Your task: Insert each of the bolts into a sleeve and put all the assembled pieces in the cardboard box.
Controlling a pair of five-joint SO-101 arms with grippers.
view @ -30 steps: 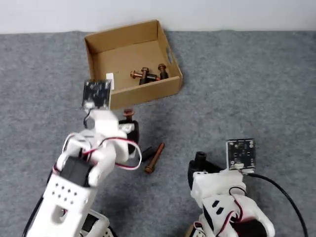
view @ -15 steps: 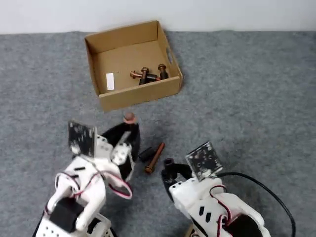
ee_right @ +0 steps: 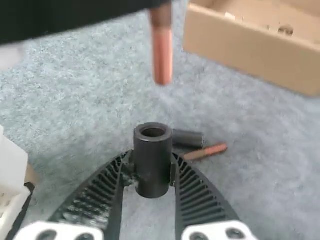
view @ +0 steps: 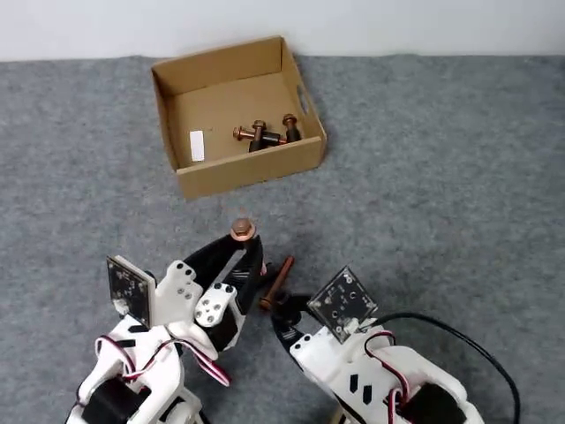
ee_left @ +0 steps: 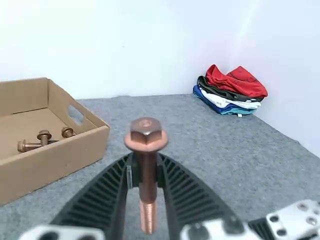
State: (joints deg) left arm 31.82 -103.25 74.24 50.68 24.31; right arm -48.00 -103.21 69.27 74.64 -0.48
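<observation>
My left gripper (view: 246, 254) is shut on a copper bolt (view: 243, 231), held upright with its hex head up (ee_left: 145, 165). My right gripper (view: 282, 314) is shut on a black sleeve (ee_right: 152, 160), its bore facing up. The held bolt's threaded tip (ee_right: 162, 55) hangs above and slightly off the sleeve, apart from it. A second bolt (view: 277, 281) lies on the carpet between the two grippers, with a loose black sleeve (ee_right: 188, 137) beside it. The cardboard box (view: 247, 172) stands farther back and holds a few assembled pieces (view: 263, 134).
Grey carpet covers the table. The box's front wall (ee_right: 250, 47) lies just beyond the loose bolt (ee_right: 205, 151). A pile of folded clothes (ee_left: 230, 90) sits by the far wall. There is open carpet to the right of the box.
The left arm drew back from the box toward the front, carrying the bolt. The right arm swung left with the sleeve, coming in under the bolt.
</observation>
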